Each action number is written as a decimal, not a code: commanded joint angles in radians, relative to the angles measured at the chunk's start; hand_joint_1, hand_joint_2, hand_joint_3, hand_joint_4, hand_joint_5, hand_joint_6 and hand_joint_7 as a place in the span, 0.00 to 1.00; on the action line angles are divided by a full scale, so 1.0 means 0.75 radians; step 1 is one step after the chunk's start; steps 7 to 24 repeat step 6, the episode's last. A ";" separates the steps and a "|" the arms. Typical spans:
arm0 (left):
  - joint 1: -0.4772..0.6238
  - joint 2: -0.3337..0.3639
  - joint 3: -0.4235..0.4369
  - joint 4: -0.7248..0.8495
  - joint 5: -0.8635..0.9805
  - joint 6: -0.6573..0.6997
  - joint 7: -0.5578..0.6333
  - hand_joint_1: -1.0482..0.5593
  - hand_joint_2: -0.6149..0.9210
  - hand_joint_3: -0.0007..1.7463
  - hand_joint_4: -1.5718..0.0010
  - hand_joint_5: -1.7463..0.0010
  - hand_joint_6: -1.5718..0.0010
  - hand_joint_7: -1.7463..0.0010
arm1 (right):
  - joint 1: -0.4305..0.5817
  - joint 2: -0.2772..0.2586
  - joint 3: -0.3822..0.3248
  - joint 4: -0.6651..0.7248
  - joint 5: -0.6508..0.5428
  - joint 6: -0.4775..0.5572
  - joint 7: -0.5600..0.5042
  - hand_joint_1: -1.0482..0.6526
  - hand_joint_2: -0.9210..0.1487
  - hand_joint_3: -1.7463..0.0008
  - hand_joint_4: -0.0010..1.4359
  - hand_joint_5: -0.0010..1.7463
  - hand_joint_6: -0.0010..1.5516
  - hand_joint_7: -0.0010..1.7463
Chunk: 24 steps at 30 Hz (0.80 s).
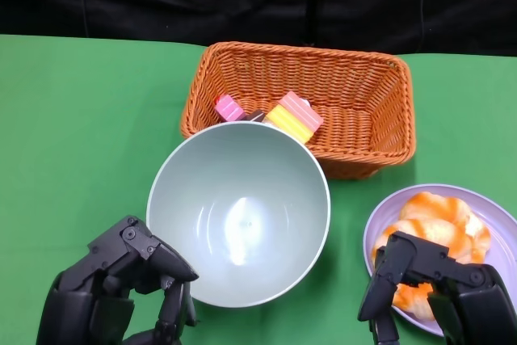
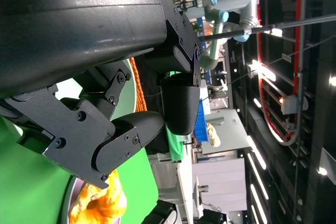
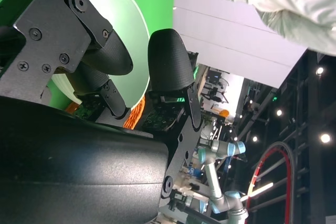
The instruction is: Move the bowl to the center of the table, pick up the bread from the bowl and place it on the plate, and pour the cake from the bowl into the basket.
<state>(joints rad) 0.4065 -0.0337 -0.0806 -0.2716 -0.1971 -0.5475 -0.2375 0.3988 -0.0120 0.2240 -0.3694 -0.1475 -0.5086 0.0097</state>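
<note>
While our two arms wait at the near edge, the green cloth-covered tabletop (image 1: 81,119) spreads out beneath us. On its far side, in the middle, sits a rectangular orange wicker basket (image 1: 355,94), its long side running left to right. Inside it lie the cake pieces: a yellow and pink striped block (image 1: 294,117) and a smaller pink piece (image 1: 229,107), the block at the middle of the basket's near side, the pink piece to its left.

Just in front of the basket stands a round pale grey-green bowl (image 1: 238,224). We see nothing left inside it. Its far rim overlaps the basket's near wall from our view; whether they touch we cannot tell.

To our right lies a round lilac plate (image 1: 380,220), carrying an orange and white twisted piece of bread (image 1: 440,217).

Our black left hand (image 1: 133,280) hovers just beside the bowl's near-left rim, fingers curled inward, holding nothing. Our black right hand (image 1: 424,284) hangs over the near part of the plate, fingers also curled and holding nothing; whether it touches the bread we cannot tell.

By our judgement every item is already where the task asks. The left hand is nearer the bowl, which lies up and to its right.
</note>
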 commanded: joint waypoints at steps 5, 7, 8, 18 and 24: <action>-0.007 0.023 0.008 0.027 -0.017 -0.043 -0.015 0.59 0.70 0.75 0.39 0.00 0.46 0.10 | 0.017 -0.014 -0.011 0.003 0.016 -0.015 0.003 0.62 0.70 0.00 0.65 0.98 0.57 0.84; -0.005 0.027 0.007 0.024 -0.023 -0.038 -0.019 0.59 0.70 0.75 0.40 0.00 0.47 0.11 | 0.016 -0.018 -0.012 0.004 0.019 -0.020 0.007 0.62 0.70 0.00 0.65 0.98 0.56 0.84; -0.005 0.027 0.007 0.024 -0.023 -0.038 -0.019 0.59 0.70 0.75 0.40 0.00 0.47 0.11 | 0.016 -0.018 -0.012 0.004 0.019 -0.020 0.007 0.62 0.70 0.00 0.65 0.98 0.56 0.84; -0.005 0.027 0.007 0.024 -0.023 -0.038 -0.019 0.59 0.70 0.75 0.40 0.00 0.47 0.11 | 0.016 -0.018 -0.012 0.004 0.019 -0.020 0.007 0.62 0.70 0.00 0.65 0.98 0.56 0.84; -0.005 0.027 0.007 0.024 -0.023 -0.038 -0.019 0.59 0.70 0.75 0.40 0.00 0.47 0.11 | 0.016 -0.018 -0.012 0.004 0.019 -0.020 0.007 0.62 0.70 0.00 0.65 0.98 0.56 0.84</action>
